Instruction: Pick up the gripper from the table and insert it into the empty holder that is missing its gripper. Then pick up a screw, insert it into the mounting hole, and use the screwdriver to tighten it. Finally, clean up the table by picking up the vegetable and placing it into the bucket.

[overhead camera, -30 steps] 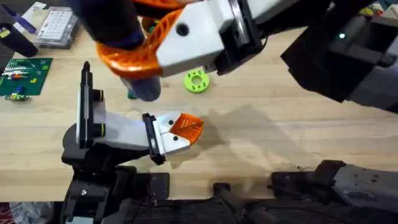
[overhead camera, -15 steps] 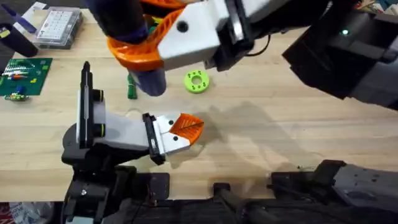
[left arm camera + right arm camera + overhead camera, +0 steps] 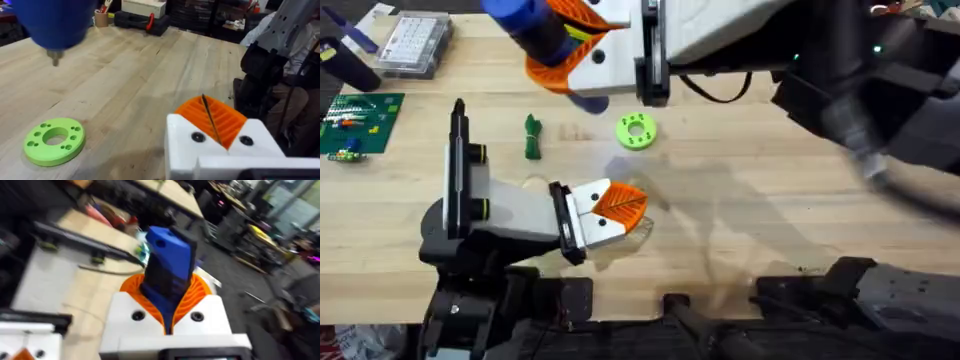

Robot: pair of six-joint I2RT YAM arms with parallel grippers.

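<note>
Right hand [image 3: 570,55] gripping screwdriver [image 3: 535,25] at 12 o'clock. Left hand [image 3: 212,120] sitting closed, empty. Gripper [image 3: 618,205] sitting in holder [image 3: 515,215]. Vegetable [image 3: 532,137] lying on surface [image 3: 770,220] at 10 o'clock. Risk: screwdriver slipping, tilting during carry.
</note>
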